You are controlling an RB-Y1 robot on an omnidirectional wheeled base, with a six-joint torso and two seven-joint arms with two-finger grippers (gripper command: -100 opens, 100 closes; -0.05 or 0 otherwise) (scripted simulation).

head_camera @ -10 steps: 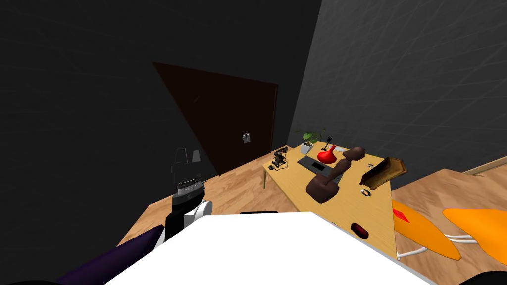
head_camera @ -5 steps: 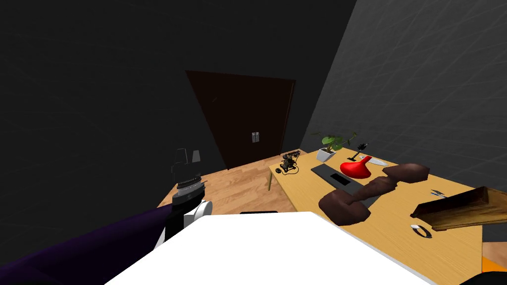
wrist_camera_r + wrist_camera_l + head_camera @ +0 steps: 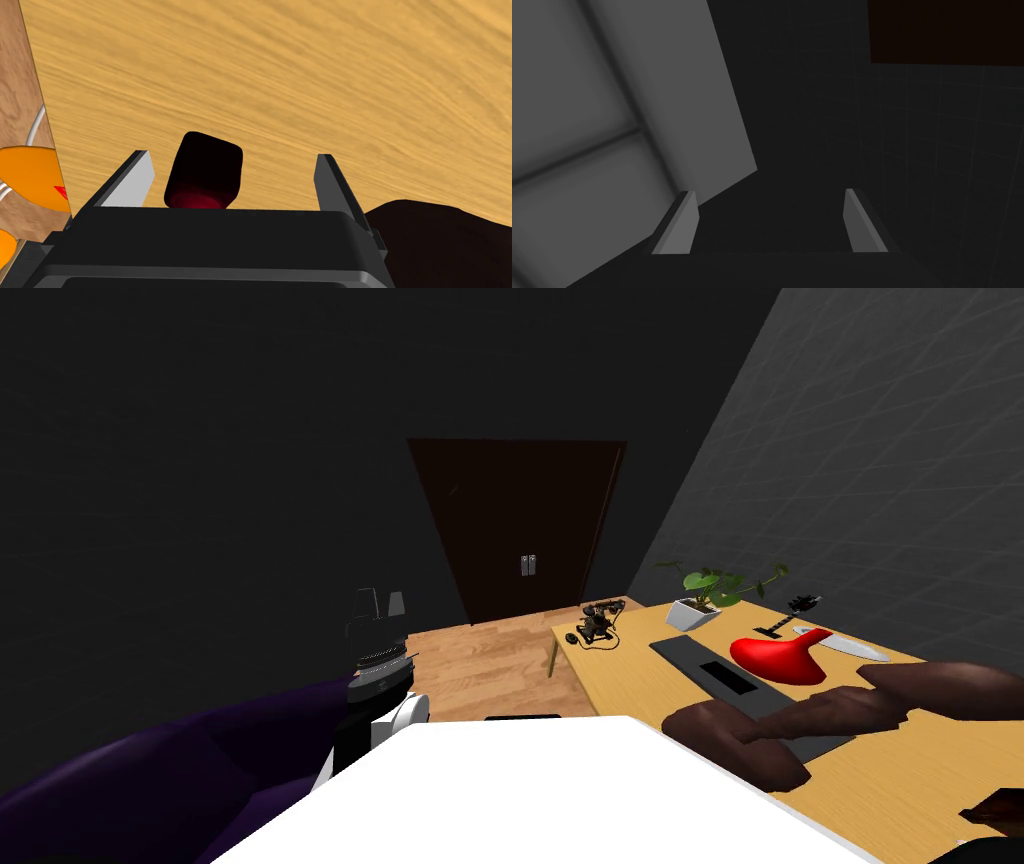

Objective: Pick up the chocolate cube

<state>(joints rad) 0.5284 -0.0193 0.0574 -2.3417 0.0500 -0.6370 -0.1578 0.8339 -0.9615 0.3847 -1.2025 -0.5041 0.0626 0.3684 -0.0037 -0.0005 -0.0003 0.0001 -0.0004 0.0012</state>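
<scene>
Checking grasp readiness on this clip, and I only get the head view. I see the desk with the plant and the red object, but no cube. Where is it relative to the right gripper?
Observer: The dark cube sits on the yellow wooden desk, between the blades of the right gripper and close to its body.
Operator: Clamped on it?
Observer: No. The fingers stand open, with a gap on each side of the cube. It lies nearer the lighter one.
Operator: Is it near an edge?
Observer: Fairly. The desk's edge runs just past that finger, and an orange seat shows beyond it.
</scene>
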